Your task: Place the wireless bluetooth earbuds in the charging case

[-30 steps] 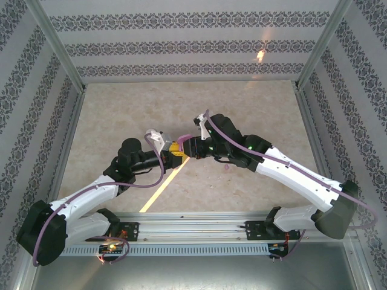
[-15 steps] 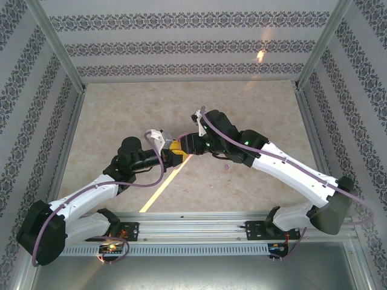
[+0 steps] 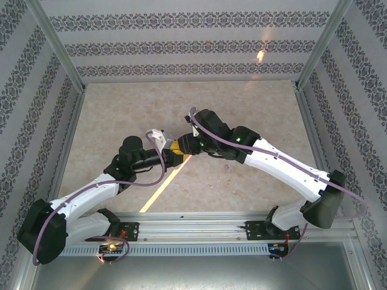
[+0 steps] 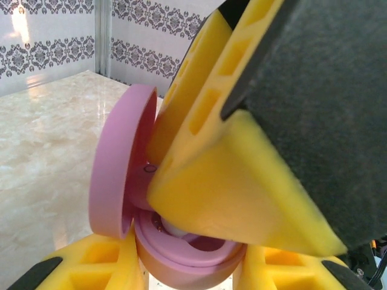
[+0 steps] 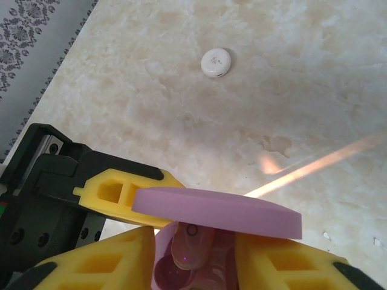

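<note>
Meeting point: your two arms come together above the middle of the table point(image 3: 242, 115), claw tips almost touching.
Left claw point(image 3: 175, 156): you have it clamped on the pink case point(image 4: 181, 266), one yellow finger on each side of the round base.
Lid point(image 4: 115, 175): hinged open, standing up from the base on the side away from the right claw.
Right claw point(image 3: 186, 148): your fingers reach under the raised lid and into the case mouth; the jaws stand apart.
Earbud point(image 5: 186, 248): a glossy pink piece, upright over the case well between your right fingers, with pink showing on both sides of it.
White case point(image 5: 216, 63): closed, lying flat on bare table well apart from both claws.
Purple speck point(image 3: 226, 167): on the table just beside your right arm, too small for you to identify.
</note>
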Tool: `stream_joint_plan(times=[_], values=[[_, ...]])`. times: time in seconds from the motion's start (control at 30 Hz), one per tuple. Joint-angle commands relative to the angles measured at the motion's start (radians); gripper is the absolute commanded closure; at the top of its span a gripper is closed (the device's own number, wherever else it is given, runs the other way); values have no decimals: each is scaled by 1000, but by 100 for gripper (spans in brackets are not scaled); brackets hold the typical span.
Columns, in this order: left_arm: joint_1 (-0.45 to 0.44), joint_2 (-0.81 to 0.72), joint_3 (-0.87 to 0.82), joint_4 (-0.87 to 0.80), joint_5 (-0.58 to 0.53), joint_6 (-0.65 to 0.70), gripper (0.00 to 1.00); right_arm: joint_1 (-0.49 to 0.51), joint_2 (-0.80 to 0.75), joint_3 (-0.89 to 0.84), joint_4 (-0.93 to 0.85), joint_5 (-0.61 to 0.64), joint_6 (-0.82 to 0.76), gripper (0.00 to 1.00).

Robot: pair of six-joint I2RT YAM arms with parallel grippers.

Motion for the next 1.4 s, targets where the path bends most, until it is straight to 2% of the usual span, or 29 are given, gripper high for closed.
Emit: stream_joint_plan(times=[0.0, 0.27, 0.93, 1.23, 1.37], values=[[-15, 4, 31, -2, -7, 29, 96, 10, 10, 30, -22, 16, -12, 65], [-16, 5, 25, 2, -10, 29, 96, 11, 4, 31, -10, -6, 2, 74], [-16, 6, 29, 7, -15, 26, 96, 31, -8, 8, -28, 7, 30, 78], [-15, 6, 31, 6, -15, 26, 96, 37, -26, -1, -42, 30, 29, 74], [-15, 6, 29, 7, -13, 23, 96, 38, -34, 2, -41, 23, 31, 65]])
